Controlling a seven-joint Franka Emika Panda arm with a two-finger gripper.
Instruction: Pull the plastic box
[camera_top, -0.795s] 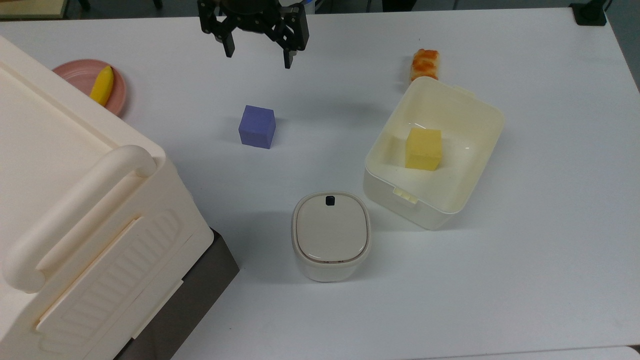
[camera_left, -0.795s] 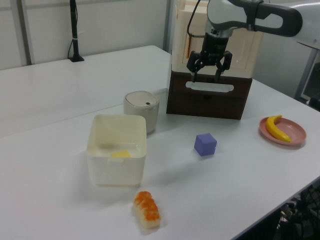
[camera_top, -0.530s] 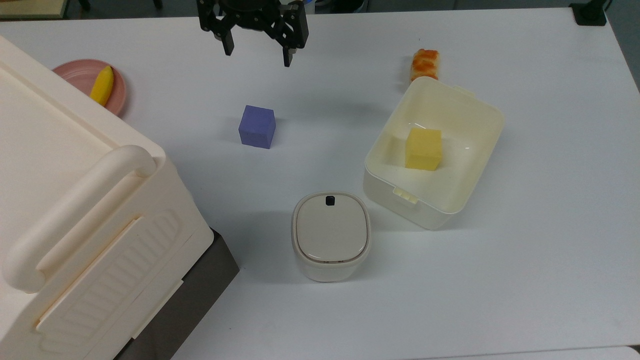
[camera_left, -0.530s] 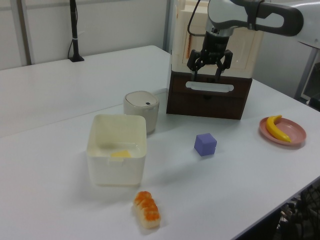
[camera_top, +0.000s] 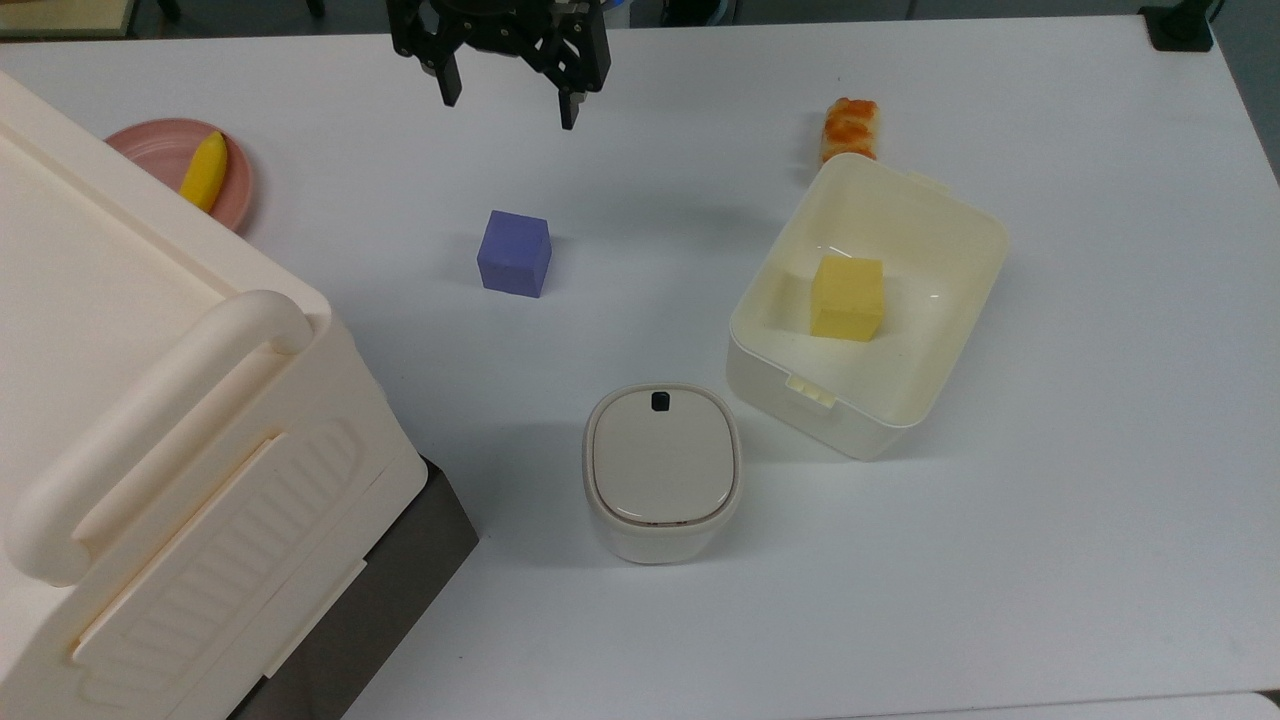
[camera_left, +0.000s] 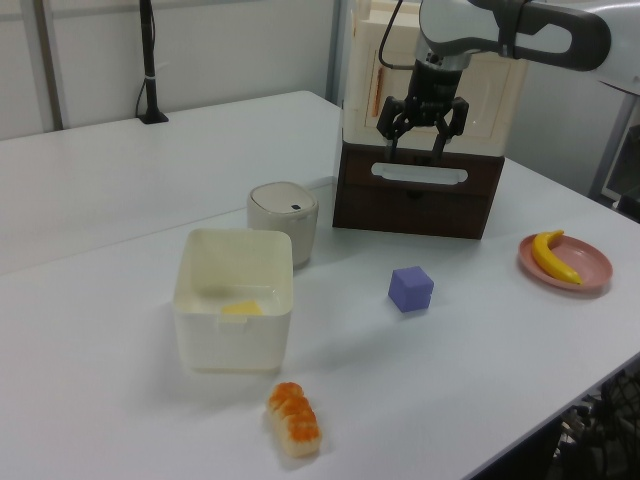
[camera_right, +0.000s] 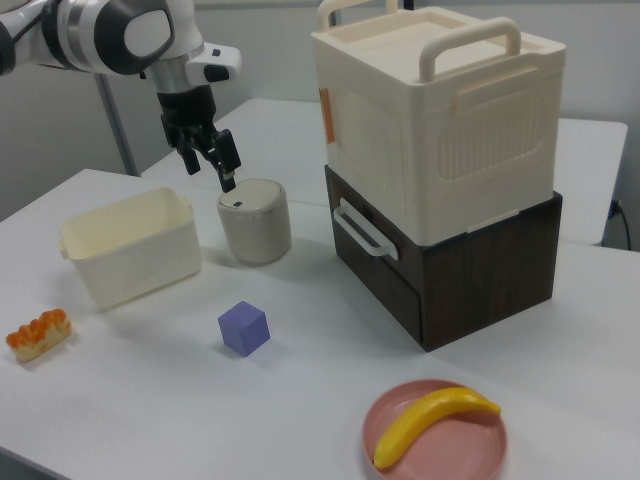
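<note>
In the top view, the gripper (camera_top: 505, 98) was held with fingers spread wide and empty, high at the frame's upper edge. The plastic box (camera_top: 868, 300) (a yellow block (camera_top: 847, 297) inside) lay well apart, toward the top view's lower right, past the purple cube (camera_top: 514, 253).

In the left view, the box (camera_left: 234, 298) was seen low and to the left view's left of the gripper (camera_left: 421, 131), which had risen slightly since the earlier frames.

In the right view, the gripper (camera_right: 208, 159) was poised above and to the right view's right of the box (camera_right: 131, 246), near the lidded bin (camera_right: 254, 220).
</note>
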